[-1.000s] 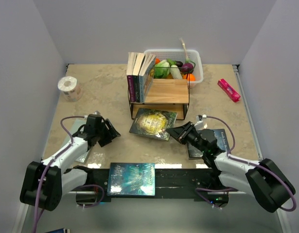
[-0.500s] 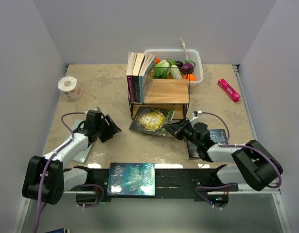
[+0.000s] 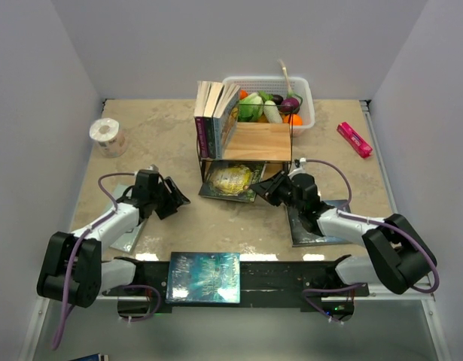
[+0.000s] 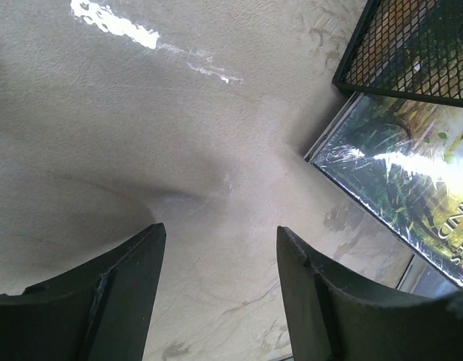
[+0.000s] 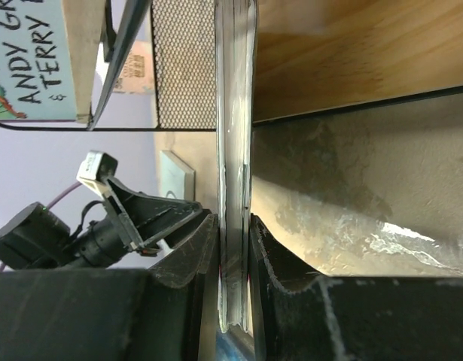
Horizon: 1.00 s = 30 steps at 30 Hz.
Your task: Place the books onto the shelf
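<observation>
Beige marbled tabletop [image 3: 156, 143] under plain white walls carries the shelf [image 3: 261, 141] in the middle, with three books [image 3: 214, 113] standing upright at its left end. The green-gold book [image 3: 231, 179] lies flat at the shelf's front, its far end hidden under the top board. The right claw [image 3: 263, 189] is clamped on that book's right edge, and the wrist view shows the thin page block pinched between the fingers [image 5: 197, 248]. The left claw [image 3: 175, 199] hangs spread apart and empty just beside the book's left side, touching nothing.

The pinch sits only on the edge, so a glossy cover could slide out or the book could twist. A corner may also snag the wire frame; with nothing bracing the light shelf, a push could shove it back or topple the upright books. The teal book [image 3: 205, 277] and a dark book [image 3: 321, 226] wait on the near side
</observation>
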### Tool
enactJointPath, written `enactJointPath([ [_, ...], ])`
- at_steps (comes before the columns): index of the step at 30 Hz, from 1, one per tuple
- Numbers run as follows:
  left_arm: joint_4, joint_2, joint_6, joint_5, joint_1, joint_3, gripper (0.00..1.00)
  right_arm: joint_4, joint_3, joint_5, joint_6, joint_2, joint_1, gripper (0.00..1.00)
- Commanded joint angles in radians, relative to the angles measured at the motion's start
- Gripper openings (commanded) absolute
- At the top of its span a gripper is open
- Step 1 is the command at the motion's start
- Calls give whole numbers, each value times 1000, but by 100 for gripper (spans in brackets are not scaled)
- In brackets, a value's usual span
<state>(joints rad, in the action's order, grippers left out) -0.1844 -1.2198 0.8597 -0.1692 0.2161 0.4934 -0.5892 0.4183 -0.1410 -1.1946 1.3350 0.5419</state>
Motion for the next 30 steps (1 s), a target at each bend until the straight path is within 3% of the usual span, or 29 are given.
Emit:
enactJointPath([
  [1,68,-20,-7,-24,-7,13,65,110,62,31,64,-10,1,26],
  [6,86,-43,-4,-30,-9,7,65,219,92,44,102,-11,0,41],
  [22,111,-93,1,-39,-9,25,64,524,197,135,251,-36,1,47],
  [30,109,-122,-2,-29,-9,50,64,684,263,133,438,-94,10,47],
])
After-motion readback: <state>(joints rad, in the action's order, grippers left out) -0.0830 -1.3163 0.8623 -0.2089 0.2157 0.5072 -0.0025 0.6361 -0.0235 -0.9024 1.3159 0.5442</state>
